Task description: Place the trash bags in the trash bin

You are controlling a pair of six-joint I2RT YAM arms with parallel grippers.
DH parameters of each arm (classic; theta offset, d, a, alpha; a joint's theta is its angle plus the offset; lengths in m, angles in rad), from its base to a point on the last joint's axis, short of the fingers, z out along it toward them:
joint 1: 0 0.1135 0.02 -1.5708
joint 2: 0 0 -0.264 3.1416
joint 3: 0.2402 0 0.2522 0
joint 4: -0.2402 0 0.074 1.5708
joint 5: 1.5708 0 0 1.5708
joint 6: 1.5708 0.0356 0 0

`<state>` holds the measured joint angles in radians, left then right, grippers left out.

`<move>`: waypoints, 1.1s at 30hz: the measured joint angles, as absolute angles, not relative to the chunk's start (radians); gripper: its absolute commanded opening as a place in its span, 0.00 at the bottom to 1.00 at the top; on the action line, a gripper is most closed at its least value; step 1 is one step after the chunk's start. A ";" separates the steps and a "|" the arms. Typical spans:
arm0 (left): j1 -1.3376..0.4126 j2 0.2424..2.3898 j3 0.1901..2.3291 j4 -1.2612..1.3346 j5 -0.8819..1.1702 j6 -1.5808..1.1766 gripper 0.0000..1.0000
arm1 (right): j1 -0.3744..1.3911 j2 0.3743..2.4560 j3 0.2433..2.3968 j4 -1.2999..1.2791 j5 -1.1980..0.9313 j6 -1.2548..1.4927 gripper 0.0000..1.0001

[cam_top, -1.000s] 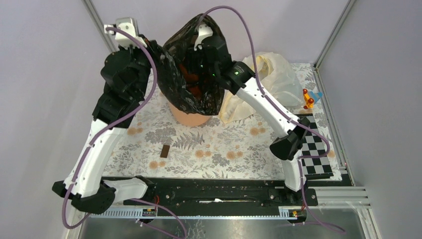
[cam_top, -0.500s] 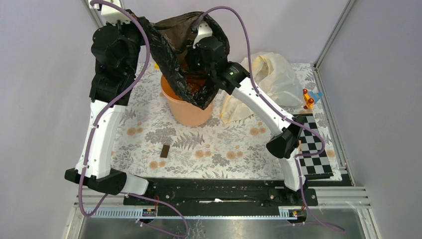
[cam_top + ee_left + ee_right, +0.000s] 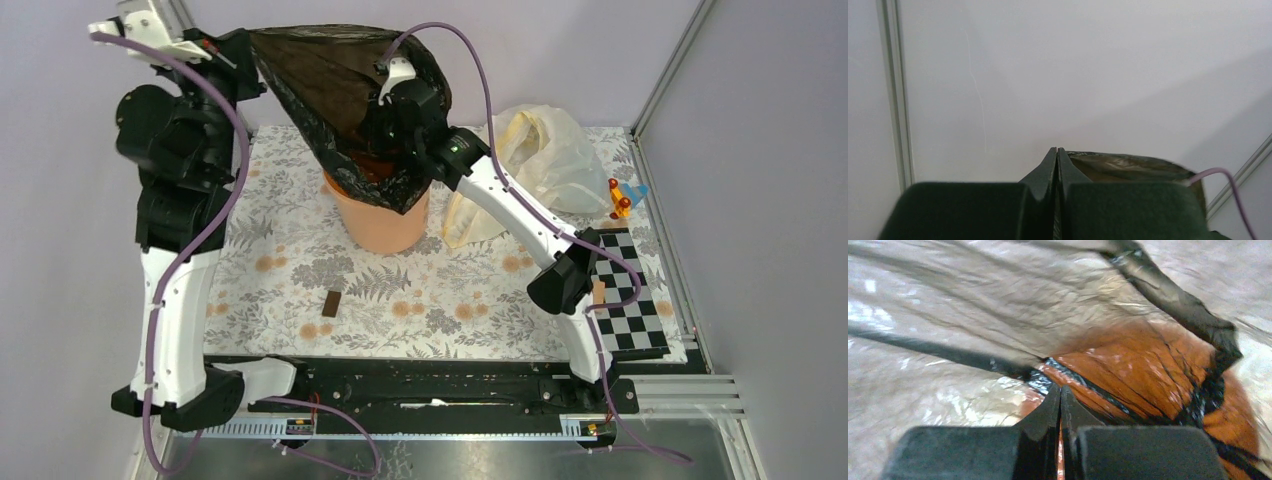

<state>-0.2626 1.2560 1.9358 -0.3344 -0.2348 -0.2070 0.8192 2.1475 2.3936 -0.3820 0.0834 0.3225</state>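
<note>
Near the table's (image 3: 450,290) front edge a small brown block (image 3: 332,303) lies flat on the floral cloth (image 3: 290,255), left of centre. A checkered board (image 3: 628,300) sits at the front right corner, partly covered by the right arm's elbow. Farther back, about mid-table, stands the peach bin (image 3: 385,228). Only its front wall and a sliver of rim show, as its mouth is hidden under the black bag (image 3: 320,80). The bag's crumpled lower end drapes over the bin's rim; how far it reaches inside cannot be seen. To the right of the bin, a slumped cream-white bag (image 3: 550,160) is crossed in front by the right forearm, and a small colourful toy (image 3: 622,198) stands near the far right corner, too small to make out. Above the bin the black bag is stretched wide and see-through brown, pulled up toward the far left corner. There the left gripper (image 3: 1056,150) is raised against the wall with its fingers pressed flat together at the bag's top edge, pinching the film, though the pinched strip itself is hidden. The right gripper (image 3: 1060,388) is inside the bag, only its fingertips hidden from above, its fingers closed on a fold from which dark creases radiate. The orange bin wall shows blurred through the plastic.
</note>
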 measured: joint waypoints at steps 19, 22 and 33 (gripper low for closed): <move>-0.263 1.275 1.740 -0.285 -0.166 -0.263 0.00 | 0.819 2.160 2.292 -0.366 0.059 0.366 0.69; -0.263 1.280 1.723 -0.284 -0.160 -0.270 0.00 | 0.819 2.118 2.246 -0.376 0.060 0.360 0.70; -0.263 1.277 1.719 -0.268 -0.128 -0.279 0.00 | 0.816 1.909 2.217 -0.401 0.170 0.337 0.71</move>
<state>-0.2626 1.2770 1.7191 -0.2676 -0.1284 -0.2790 0.8158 1.9087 2.2169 -0.4011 0.1699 0.3367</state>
